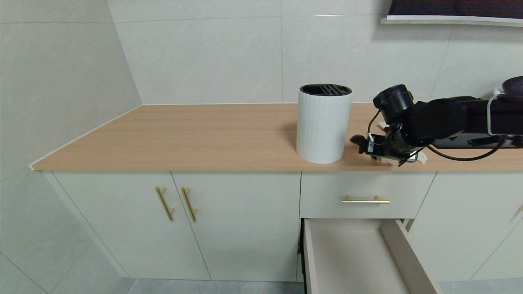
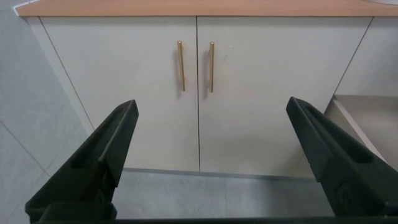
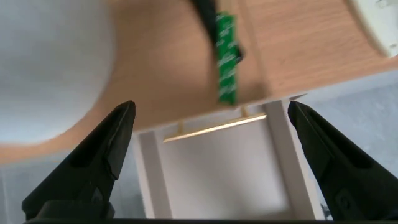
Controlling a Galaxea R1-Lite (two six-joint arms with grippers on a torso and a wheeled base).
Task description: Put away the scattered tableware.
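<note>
Pale tiled walls back a light wooden desk [image 1: 184,134] set over cream cupboards. On it stands a white ribbed cylindrical holder with a black slotted top [image 1: 323,124]. At the holder's 3 o'clock the right hand [image 3: 210,111] sits low over the desk, its fingers spread wide and gripping nothing. A slim green-and-black piece [image 3: 225,68], too blurred to identify, lies on the desk near the front edge, beside the holder. At the holder's 6 o'clock a cream drawer [image 1: 347,261] stands pulled out. The left hand [image 2: 211,104], fingers apart, faces the gold-handled cupboard doors [image 2: 155,93].
</note>
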